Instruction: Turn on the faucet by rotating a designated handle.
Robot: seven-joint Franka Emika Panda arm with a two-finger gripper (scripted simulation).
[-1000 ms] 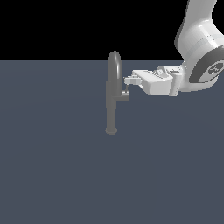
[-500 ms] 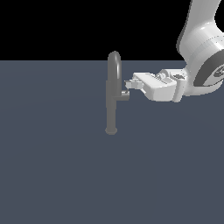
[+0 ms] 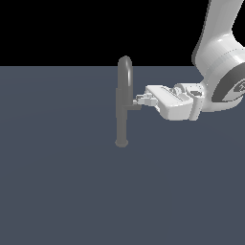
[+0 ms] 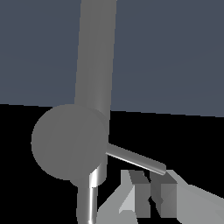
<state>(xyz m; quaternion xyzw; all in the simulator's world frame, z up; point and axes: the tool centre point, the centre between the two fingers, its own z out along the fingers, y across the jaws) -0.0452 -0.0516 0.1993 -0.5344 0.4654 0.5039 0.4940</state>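
Observation:
The faucet point(image 3: 122, 103) is a slim grey column with an arched top, standing on a small round base. The handle point(image 3: 134, 106) is a short grey stub on the column's side toward the exterior view's right. My gripper point(image 3: 139, 99) reaches in from that side, its tips just above the stub and close to the column. In the wrist view the faucet point(image 4: 95, 52) column and the handle's point(image 4: 69, 142) round end face fill the frame. A thin lever pin point(image 4: 136, 160) slants out toward my fingertips point(image 4: 139, 178). The gripper point(image 4: 149, 183) is shut with nothing held between the fingers.
The faucet stands on a flat dark blue-grey surface point(image 3: 62, 191) that spreads all around it. My white arm point(image 3: 220, 72) comes down from the exterior view's upper right. No other objects show.
My gripper has dropped lower, from level with the upper column down to just above the handle stub. The faucet column has not visibly moved, but the handle's lever pin has turned down from upright toward the side.

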